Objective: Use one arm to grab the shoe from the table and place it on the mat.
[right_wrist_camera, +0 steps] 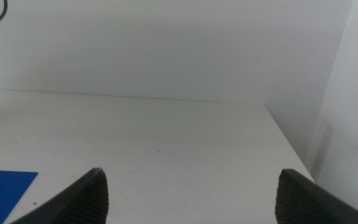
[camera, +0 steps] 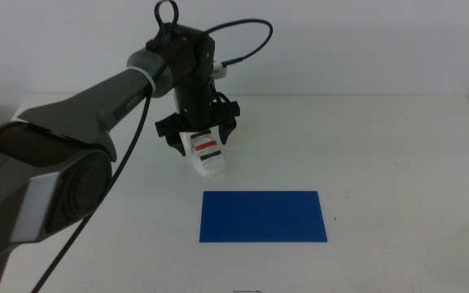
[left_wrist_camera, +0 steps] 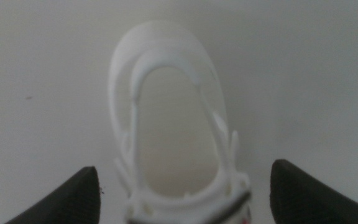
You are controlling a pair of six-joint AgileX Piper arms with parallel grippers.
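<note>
The white shoe [camera: 208, 155] with black, red and black straps lies on the white table [camera: 397, 146], just behind the blue mat [camera: 263, 216]. The dark grey left arm reaches in from the left. Its gripper [camera: 200, 134] is right over the shoe, pointing down. In the left wrist view the shoe [left_wrist_camera: 166, 118] fills the space between the two jaws. The left gripper [left_wrist_camera: 185, 193] is open, and its jaws stand wide on either side of the shoe without touching it. The right gripper [right_wrist_camera: 191, 193] is open and empty, and is out of the middle view.
A black cable [camera: 243, 37] loops above the left wrist. The mat's corner [right_wrist_camera: 5, 186] shows in the right wrist view, with the table's far right edge [right_wrist_camera: 291, 143] beyond. A white wall stands behind the table.
</note>
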